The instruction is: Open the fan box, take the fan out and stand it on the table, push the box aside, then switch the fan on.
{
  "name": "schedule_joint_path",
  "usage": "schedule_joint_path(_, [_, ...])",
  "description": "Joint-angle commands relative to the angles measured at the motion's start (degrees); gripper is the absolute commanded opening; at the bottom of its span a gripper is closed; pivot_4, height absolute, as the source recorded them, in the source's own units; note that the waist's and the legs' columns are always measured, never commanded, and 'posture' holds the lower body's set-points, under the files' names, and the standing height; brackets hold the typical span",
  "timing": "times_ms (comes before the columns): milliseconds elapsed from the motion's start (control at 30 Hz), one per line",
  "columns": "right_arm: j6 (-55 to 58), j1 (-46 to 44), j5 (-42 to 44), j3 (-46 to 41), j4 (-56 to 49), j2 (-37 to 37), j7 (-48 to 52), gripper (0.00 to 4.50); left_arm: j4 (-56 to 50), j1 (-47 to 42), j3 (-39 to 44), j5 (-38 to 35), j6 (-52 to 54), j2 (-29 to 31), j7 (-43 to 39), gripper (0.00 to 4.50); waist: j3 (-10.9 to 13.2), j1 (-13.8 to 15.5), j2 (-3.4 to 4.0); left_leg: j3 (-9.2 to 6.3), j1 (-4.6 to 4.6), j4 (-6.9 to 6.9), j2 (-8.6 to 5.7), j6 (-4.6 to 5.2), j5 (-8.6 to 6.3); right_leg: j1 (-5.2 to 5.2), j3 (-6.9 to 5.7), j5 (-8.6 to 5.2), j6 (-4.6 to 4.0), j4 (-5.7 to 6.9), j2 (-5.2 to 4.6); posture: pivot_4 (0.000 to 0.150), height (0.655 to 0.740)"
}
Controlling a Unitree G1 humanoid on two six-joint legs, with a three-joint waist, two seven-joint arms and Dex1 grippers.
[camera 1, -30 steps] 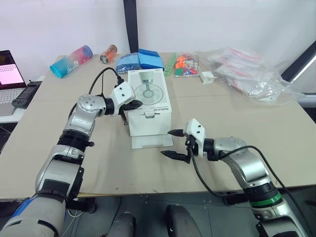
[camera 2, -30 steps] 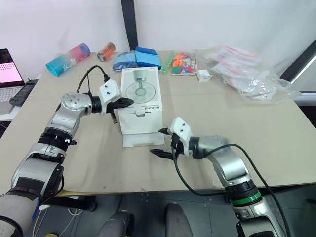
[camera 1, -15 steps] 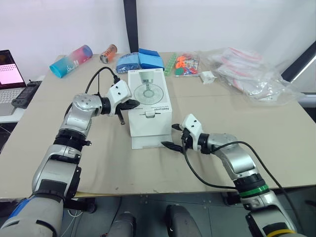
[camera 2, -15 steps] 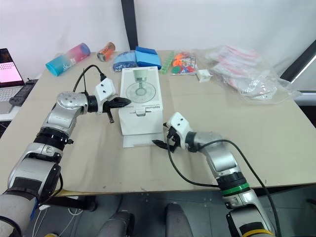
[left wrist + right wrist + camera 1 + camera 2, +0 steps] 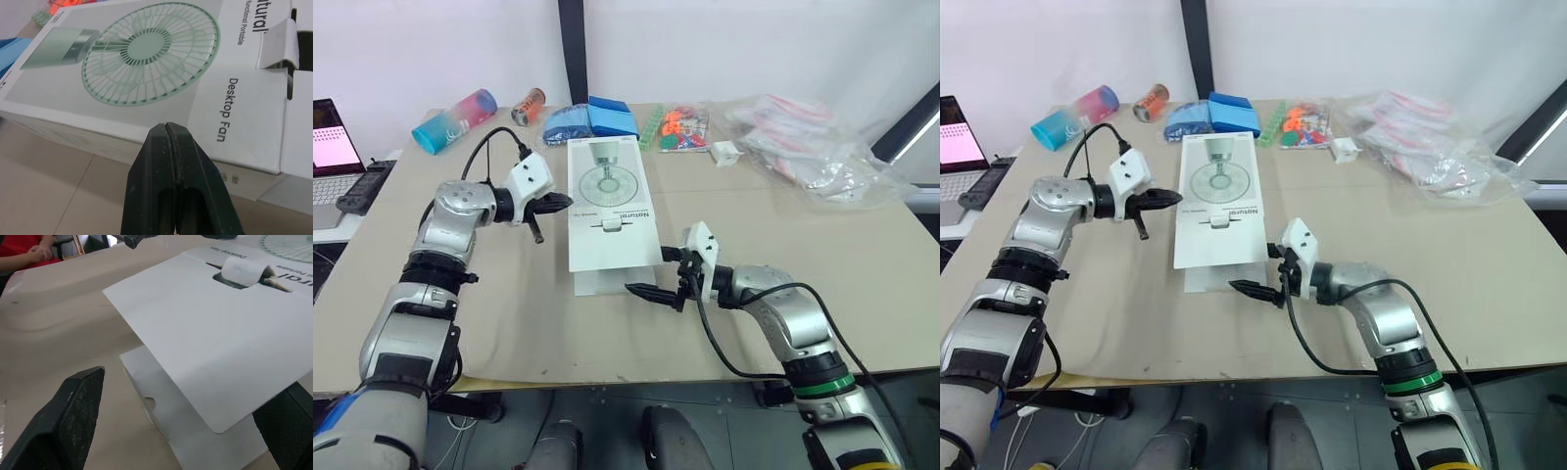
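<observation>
A white fan box (image 5: 607, 196), printed with a pale green fan and the words "Natural" and "Desktop Fan", lies flat near the middle of the tan surface (image 5: 783, 245). "Portable" is also legible on a partly cut-off line. The box's long axis runs away from the robot. The picture of the fan is on the far half, and the lettering runs upside down across the box, just nearer the robot.

The end nearest the robot is open. The top flap (image 5: 210, 347) is tilted up above a lower tuck flap (image 5: 607, 284) that rests on the surface.

The right end effector (image 5: 648, 271) sits at the box's near right corner. Its two black fingers are spread wide with the raised flap's near edge between them, and they grasp nothing.

The left end effector (image 5: 566, 204) is clenched, its fingers pressed together on nothing. Its tip points at the box's left long side from just beside it; whether it touches cannot be made out.

Along the far edge lie a blue-and-pink tumbler (image 5: 455, 120) on its side, a can (image 5: 529, 107), blue packets (image 5: 592, 119) and clear plastic bags (image 5: 813, 142). A laptop (image 5: 333, 147) sits beyond the surface's left edge.
</observation>
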Motion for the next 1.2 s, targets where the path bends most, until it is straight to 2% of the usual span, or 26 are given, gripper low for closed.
schedule_joint_path(33, [1.37, -2.77, 6.07, -5.37, -2.98, 2.39, -1.54, 4.5, -0.09, -1.78, 1.97, -1.32, -1.4, 0.57, 0.03, 0.03, 0.0, 0.01, 0.0, -0.01, -0.01, 0.0, 0.0, -0.01, 0.0, 0.0, 0.0, 0.0, 0.0, 0.0, 0.0, 0.15, 0.74])
schedule_joint_path(233, [3.48, -9.63, 8.38, -9.13, 0.52, 7.75, -8.89, 4.5, -3.99, 2.03, 2.99, -2.3, -0.41, 1.2, 0.28, 0.03, 0.0, -0.12, 0.0, 0.0, -0.01, -0.02, 0.02, -0.05, 0.03, -0.08, 0.0, 0.02, -0.03, 0.07, 0.01, 0.15, 0.74])
schedule_joint_path(467, [-0.4, -11.98, 1.36, -4.58, 6.61, 9.35, -11.23, 4.5, -17.12, 9.67, 4.09, -4.21, 6.49, 6.43, -2.07, 0.03, 0.0, -0.11, 0.0, 0.14, -0.03, -0.03, 0.02, -0.17, 0.1, -0.19, 0.11, 0.02, -0.03, 0.12, 0.0, 0.15, 0.74])
schedule_joint_path(600, [-1.43, -11.88, 0.0, -3.51, 7.54, 9.83, -11.12, 4.5, -27.04, 14.31, 5.28, -9.07, 13.01, 10.46, -6.81, 0.03, 0.0, -0.25, 0.01, 0.27, -0.03, -0.04, 0.08, -0.05, 0.02, -0.28, 0.24, 0.02, -0.04, 0.22, 0.05, 0.15, 0.74])
schedule_joint_path(733, [-1.98, -11.35, -1.23, -2.75, 7.96, 10.07, -11.38, 4.5, -35.37, 15.76, 6.27, -15.4, 19.92, 10.78, -9.73, 0.03, 0.0, 0.01, 0.01, 0.25, -0.03, -0.01, 0.09, -0.01, 0.0, -0.25, 0.26, 0.01, -0.04, 0.21, 0.06, 0.15, 0.74])
schedule_joint_path(867, [-1.93, -10.96, -2.35, -2.51, 7.97, 10.25, -11.97, 4.5, -32.21, 11.86, 4.66, -13.15, 18.33, 7.13, -5.24, 0.03, 0.0, 0.02, 0.0, 0.26, -0.02, 0.0, 0.08, 0.03, -0.02, -0.23, 0.26, 0.02, -0.04, 0.21, 0.07, 0.15, 0.74])
schedule_joint_path(1200, [0.79, -11.14, -1.14, -4.26, 4.9, 9.64, -13.1, 4.5, -15.66, 5.93, -0.84, -3.23, 7.95, -0.61, 3.68, 0.03, 0.0, -0.09, 0.0, 0.36, 0.01, -0.01, 0.09, -0.07, 0.03, -0.26, 0.31, 0.05, -0.09, 0.22, 0.08, 0.15, 0.74])
